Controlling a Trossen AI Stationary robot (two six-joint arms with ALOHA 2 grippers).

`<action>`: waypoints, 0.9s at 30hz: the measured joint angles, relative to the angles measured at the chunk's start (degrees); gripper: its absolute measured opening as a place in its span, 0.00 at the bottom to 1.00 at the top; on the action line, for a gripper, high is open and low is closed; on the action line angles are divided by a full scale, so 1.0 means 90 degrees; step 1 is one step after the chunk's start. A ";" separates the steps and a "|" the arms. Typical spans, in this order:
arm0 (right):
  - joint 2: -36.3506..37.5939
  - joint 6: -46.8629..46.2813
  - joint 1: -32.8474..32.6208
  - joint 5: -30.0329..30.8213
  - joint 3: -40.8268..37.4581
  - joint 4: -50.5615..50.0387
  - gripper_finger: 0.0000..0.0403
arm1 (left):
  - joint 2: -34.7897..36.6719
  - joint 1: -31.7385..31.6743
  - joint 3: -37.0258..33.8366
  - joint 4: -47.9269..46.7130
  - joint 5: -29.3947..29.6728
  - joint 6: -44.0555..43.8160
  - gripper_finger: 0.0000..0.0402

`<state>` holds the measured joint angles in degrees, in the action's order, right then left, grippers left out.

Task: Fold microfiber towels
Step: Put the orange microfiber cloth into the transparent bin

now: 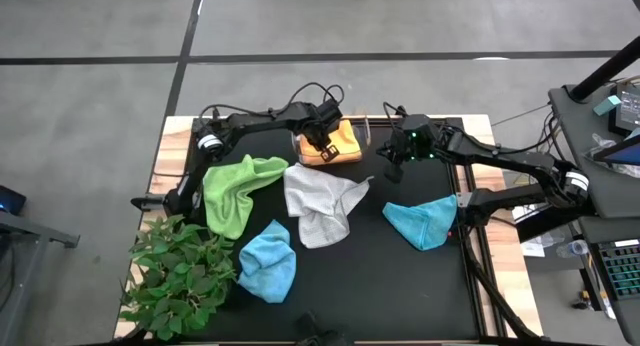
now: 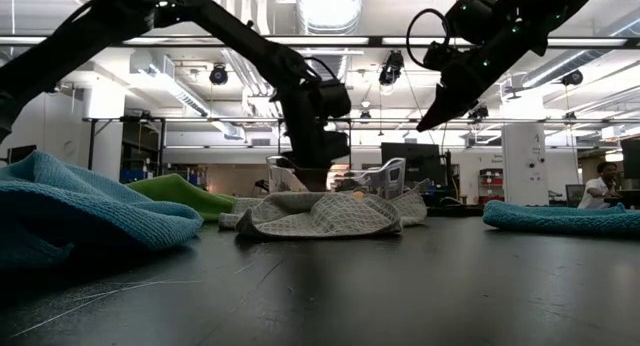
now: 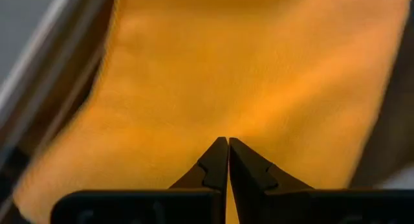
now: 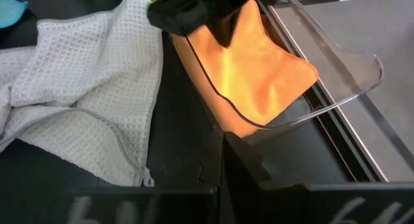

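left gripper point(image 1: 322, 138) is down over the clear bin point(image 4: 336, 75) at the far edge of the table point(image 1: 400, 286), fingers pressed together, tips right at the yellow-orange towel point(image 1: 340, 144) that lies in the bin. in its wrist view the closed tips point straight onto the orange cloth with nothing pinched between them, so i'd call it a poke or press, not a grip.

right gripper point(image 1: 393, 171) hangs in the air just beside the bin, on the right, fingers together too, holding nothing.

the other four are loose on the table, all crumpled: lime green towel point(image 1: 238, 186) at left near the plant point(image 1: 180, 276), grey-white towel point(image 1: 320, 201) in the middle, directly on the near side of the bin, light blue towel point(image 1: 268, 264) toward the near edge, teal towel point(image 1: 425, 221) at right.

what matters next, my read: the grey-white one is between both arms, about as close to either. teal is plainly the right arm's. either gripper must open before it can take a corner.
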<state>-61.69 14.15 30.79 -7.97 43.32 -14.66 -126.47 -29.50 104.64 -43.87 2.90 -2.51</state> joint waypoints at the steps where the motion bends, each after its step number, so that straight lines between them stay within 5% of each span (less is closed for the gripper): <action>1: 0.0000 0.0000 0.0000 0.0000 -0.0001 0.0002 0.02 | -0.0005 0.0000 0.0000 0.0045 0.0062 0.0000 0.00; 8: 0.0000 0.0000 0.0000 0.0000 -0.0013 0.0002 0.02 | 0.0125 0.0000 0.0141 -0.0246 0.0050 0.0219 0.00; 16: 0.0000 0.0079 0.0000 -0.0001 -0.0040 0.0028 0.02 | 0.0499 -0.0186 0.0246 -0.0842 0.0046 0.1927 0.00; 27: -0.0002 0.0097 0.0000 -0.0002 -0.0047 0.0041 0.02 | 0.0159 -0.0343 0.0007 -0.0456 0.0027 0.1814 0.00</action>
<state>-61.71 15.03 30.79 -7.99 42.90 -14.28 -125.04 -32.59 104.71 -47.98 3.14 13.82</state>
